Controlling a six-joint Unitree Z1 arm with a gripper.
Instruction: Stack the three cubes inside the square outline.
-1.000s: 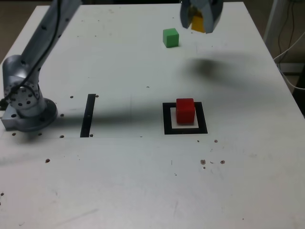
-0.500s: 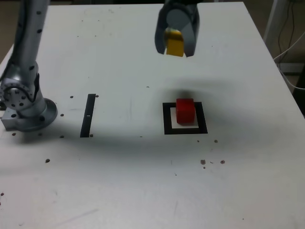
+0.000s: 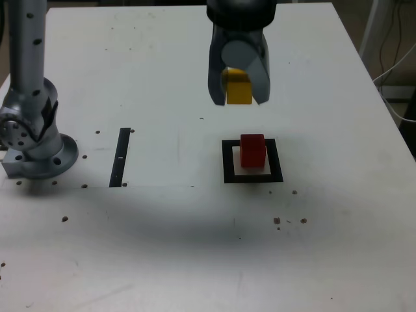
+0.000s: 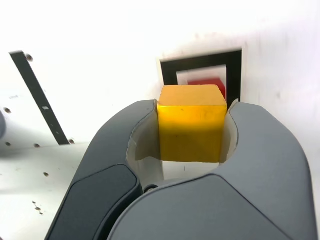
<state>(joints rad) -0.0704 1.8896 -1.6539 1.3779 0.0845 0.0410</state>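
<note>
Hanging above the middle of the bench, the gripper (image 3: pixel 238 91) has its jaws pinching the yellow cube (image 3: pixel 238 89) by two opposite faces, well clear of the surface. Going from the exterior view's left: the arm's grey base (image 3: pixel 31 140) sits near the bench's left edge, then a thin black strip (image 3: pixel 120 156) lies flat, well apart from everything else, and then comes the square outline (image 3: pixel 253 162) with the red cube (image 3: pixel 253 150) standing inside it on the pale centre.

What the next move turns on, to my eye, is that the red cube lies below the held cube and slightly toward the exterior view's right and the near edge; in the wrist view a sliver of red (image 4: pixel 207 84) shows just past the yellow cube's (image 4: pixel 190 123) top edge, with the black frame (image 4: pixel 201 65) around it. The carried cube looks roughly square with the frame, so little turning seems needed.

Nothing stands between the jaws and the red cube. The green cube is not visible in either view; it may be hidden behind the arm.
</note>
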